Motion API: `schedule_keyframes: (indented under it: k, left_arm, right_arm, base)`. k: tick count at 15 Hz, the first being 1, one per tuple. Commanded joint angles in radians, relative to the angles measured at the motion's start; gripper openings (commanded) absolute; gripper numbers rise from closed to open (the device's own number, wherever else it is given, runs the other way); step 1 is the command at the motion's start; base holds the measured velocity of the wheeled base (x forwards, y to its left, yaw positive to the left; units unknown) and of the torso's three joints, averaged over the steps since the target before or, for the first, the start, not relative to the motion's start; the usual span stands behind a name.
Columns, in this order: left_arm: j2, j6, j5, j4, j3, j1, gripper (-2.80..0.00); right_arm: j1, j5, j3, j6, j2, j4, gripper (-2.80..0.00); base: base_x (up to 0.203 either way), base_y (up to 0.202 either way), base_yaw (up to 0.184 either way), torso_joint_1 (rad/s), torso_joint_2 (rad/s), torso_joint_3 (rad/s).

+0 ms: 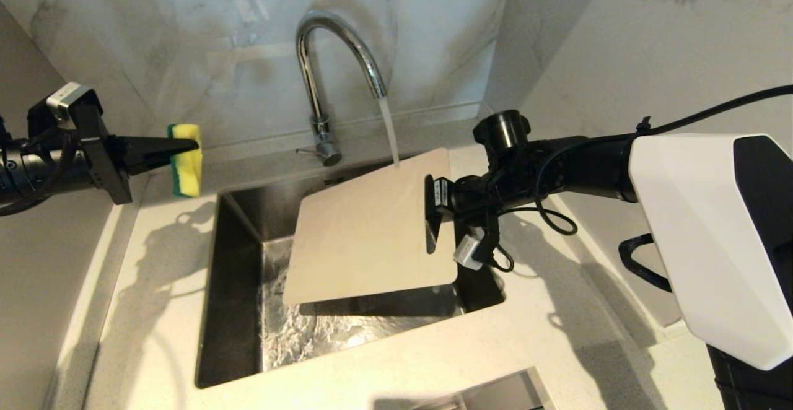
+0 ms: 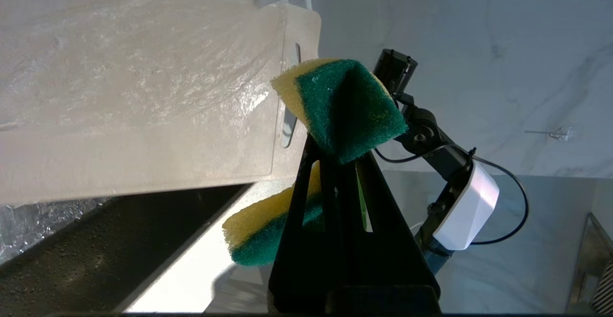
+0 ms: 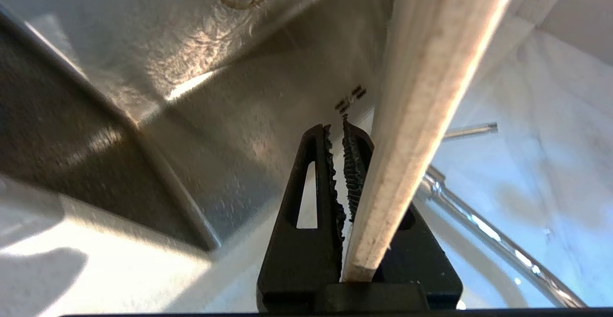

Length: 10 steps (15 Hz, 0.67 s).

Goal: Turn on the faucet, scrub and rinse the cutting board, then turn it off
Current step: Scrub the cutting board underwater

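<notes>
Running water from the faucet [image 1: 337, 51] strikes the cutting board [image 1: 365, 230], clamped tilted over the sink [image 1: 235, 286] by the right gripper [image 1: 432, 221]; left gripper [image 1: 186, 145] pinches a sponge [image 1: 186, 161]; no lettering legible, possibly unbranded.

The left arm is reaching in level from the left, its left gripper [image 1: 186, 145] pointing sideways toward the right — the fingers [image 2: 335, 197] are pinching tight on a sponge [image 1: 186, 159], which is bending around them. The right arm is stretching in from the right, wrist turned so the right gripper [image 1: 432, 224] is standing on edge — its ribbed fingers [image 3: 330, 173] are clamping the side edge of the cutting board [image 1: 372, 230], holding it tilted.
</notes>
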Motion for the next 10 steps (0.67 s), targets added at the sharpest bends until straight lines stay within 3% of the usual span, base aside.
schedule_keyframes:
  k: [1,10]
  left_arm:
    - [0.002,-0.005,-0.005,-0.002,0.000,0.000,-2.80]
    - [0.005,-0.005,-0.005,-0.004,0.000,0.000,-2.80]
  right_arm:
    - [-0.001,0.007,0.000,-0.014,0.002,-0.008,-2.80]
    - [-0.004,0.007,0.000,-0.011,0.010,-0.011,-2.80]
  base:
    - [0.000,0.000,0.000,0.000,0.00,0.000]
    - [0.000,0.000,0.000,0.000,0.00,0.000]
